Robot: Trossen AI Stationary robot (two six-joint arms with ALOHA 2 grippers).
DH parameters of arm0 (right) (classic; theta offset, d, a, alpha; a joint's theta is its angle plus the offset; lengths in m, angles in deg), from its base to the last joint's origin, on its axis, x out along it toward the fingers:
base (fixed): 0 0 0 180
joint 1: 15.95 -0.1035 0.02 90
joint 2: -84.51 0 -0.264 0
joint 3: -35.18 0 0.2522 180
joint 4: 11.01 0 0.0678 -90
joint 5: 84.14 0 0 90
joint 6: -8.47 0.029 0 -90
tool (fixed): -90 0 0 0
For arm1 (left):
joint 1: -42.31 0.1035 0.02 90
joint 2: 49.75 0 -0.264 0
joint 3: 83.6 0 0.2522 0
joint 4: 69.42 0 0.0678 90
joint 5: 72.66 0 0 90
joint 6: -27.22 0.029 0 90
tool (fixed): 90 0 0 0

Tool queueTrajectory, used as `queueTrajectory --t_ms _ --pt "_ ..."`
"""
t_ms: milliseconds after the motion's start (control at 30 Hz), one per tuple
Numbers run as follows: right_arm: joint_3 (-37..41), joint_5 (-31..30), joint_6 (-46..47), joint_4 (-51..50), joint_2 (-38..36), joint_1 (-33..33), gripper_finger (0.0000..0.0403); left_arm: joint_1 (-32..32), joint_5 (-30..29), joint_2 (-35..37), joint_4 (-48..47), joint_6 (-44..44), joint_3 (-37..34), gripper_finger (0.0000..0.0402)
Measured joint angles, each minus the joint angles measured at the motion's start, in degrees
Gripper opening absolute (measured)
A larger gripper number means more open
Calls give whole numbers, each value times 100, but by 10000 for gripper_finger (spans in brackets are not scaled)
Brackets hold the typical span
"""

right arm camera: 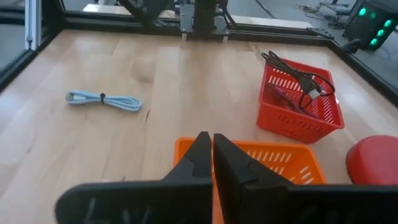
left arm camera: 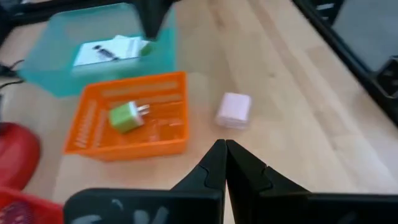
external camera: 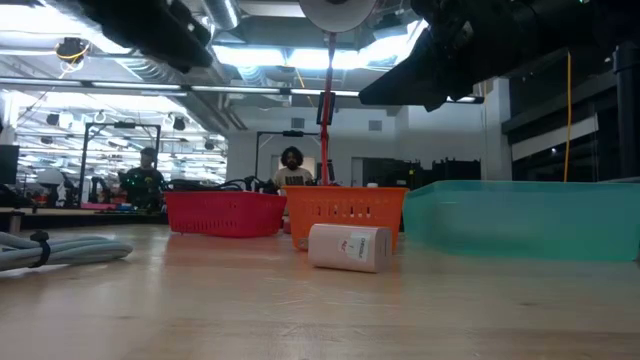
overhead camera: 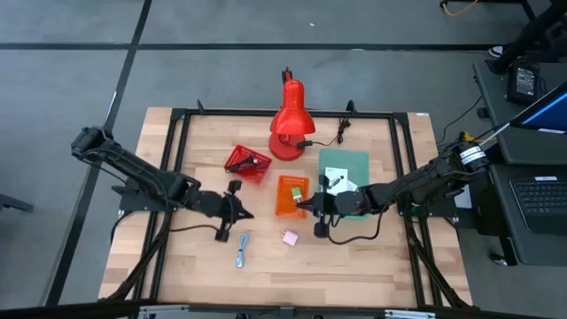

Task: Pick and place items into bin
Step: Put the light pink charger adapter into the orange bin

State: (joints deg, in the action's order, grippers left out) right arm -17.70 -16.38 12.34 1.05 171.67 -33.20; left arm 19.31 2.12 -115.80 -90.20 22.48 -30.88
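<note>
My left gripper (overhead camera: 248,213) (left arm camera: 225,152) hangs shut over bare table, between the light blue coiled cable (overhead camera: 242,251) and the orange basket (overhead camera: 291,196). My right gripper (overhead camera: 301,205) (right arm camera: 211,146) hangs shut over the orange basket's near right part. The green cube (left arm camera: 126,116), which has metal prongs, lies inside the orange basket. The pinkish-white cube (overhead camera: 290,237) (left arm camera: 234,110) rests on the table just near of that basket. A black cable (right arm camera: 303,81) lies in the red basket (overhead camera: 248,164). White printed packets (left arm camera: 112,50) lie in the teal tray (overhead camera: 345,164).
The red desk lamp (overhead camera: 288,120) stands behind the baskets, its cord trailing toward the right. A black frame (overhead camera: 177,142) runs around the wooden table top. Bare wood lies along the near edge (overhead camera: 354,266). People show in the room beyond, in the low view.
</note>
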Motion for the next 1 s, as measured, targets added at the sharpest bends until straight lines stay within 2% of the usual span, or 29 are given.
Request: queueTrajectory --t_ms 233,367,533,700,833,1000 --pt "-275 -2 20 -147 2 -344 0 -652 -11 -296 665 257 -33 3" --pt "-751 -16 198 -753 99 -606 0 -930 -15 -516 1580 782 -248 2" --pt "-1461 -61 746 -1706 627 -887 0 -1094 -17 -629 2481 935 -660 3" --pt "-2494 -63 1346 -3177 1299 -1099 0 -1138 -18 -618 3155 762 -959 3" --pt "-3637 -86 2023 -4781 1814 -1209 0 -1148 -16 -615 3173 747 -964 3" --pt "-4773 -63 2689 -5986 2392 -1249 0 -1158 -12 -615 3149 692 -964 3"
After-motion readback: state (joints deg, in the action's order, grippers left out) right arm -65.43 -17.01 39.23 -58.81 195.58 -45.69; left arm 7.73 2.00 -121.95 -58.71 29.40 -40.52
